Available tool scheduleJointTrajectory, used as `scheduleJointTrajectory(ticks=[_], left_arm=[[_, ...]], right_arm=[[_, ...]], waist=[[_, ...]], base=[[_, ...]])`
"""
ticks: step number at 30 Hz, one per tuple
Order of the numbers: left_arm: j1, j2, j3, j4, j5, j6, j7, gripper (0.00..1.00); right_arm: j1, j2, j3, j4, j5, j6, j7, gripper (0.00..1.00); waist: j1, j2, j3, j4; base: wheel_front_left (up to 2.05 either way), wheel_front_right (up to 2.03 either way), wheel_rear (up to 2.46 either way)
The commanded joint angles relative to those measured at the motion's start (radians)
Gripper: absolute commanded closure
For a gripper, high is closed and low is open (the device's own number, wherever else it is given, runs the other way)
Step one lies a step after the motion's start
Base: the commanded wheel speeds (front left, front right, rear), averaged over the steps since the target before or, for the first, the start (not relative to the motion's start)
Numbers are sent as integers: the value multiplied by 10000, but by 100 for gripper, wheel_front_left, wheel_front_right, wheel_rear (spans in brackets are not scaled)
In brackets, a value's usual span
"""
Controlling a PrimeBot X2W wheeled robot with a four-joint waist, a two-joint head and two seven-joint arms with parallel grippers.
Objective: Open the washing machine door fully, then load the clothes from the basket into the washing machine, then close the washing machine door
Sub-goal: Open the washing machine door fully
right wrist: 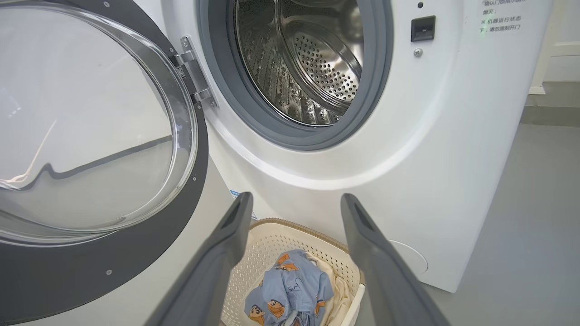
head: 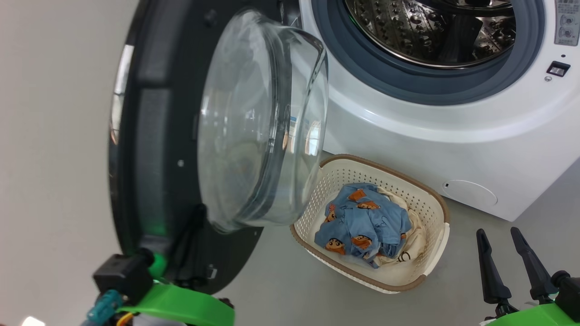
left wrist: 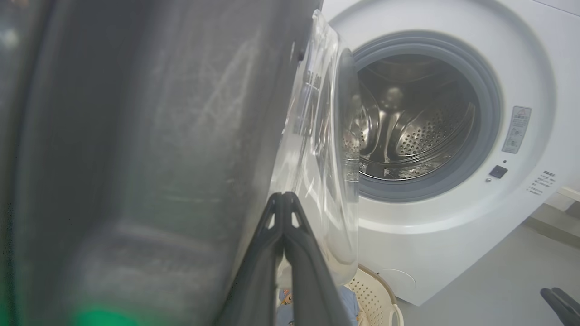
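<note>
The washing machine door (head: 149, 136) stands swung out to the left, its glass bowl (head: 258, 122) bulging toward the washing machine (head: 453, 136), whose steel drum (head: 430, 27) is bare. On the floor below stands the basket (head: 358, 176) with the clothes (head: 362, 222): blue cartoon-print fabric over cream. My left gripper (head: 197, 217) is shut and holds nothing, lying close against the door's inner rim (left wrist: 136, 158) beside the bowl; its joined fingertips (left wrist: 283, 195) point level. My right gripper (head: 498, 232) hangs open right of the basket, and in its wrist view (right wrist: 297, 199) the clothes (right wrist: 290, 285) lie between its fingers.
Grey floor (head: 281, 280) runs around the basket (right wrist: 272, 244). The door hinge (right wrist: 195, 77) sits left of the grey gasket (right wrist: 376, 90). A round white flap (head: 469, 192) and a latch slot (head: 557, 69) mark the machine's front. A pale wall (head: 54, 136) stands behind the door.
</note>
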Motion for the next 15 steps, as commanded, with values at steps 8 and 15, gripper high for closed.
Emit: scheduleJointTrajectory(ticks=[8, 15], left_arm=[[-599, 360, 1374, 1067, -217, 246, -654, 100], [-1156, 288, 1805, 2347, -261, 263, -1259, 100]], right_arm=[[-184, -182, 210, -232, -151, 16, -117, 0], [34, -200, 89, -301, -180, 16, -117, 0]], waist=[[-1, 0, 65, 10], [-1, 0, 40, 15]], base=[[0, 0, 0], [0, 0, 0]])
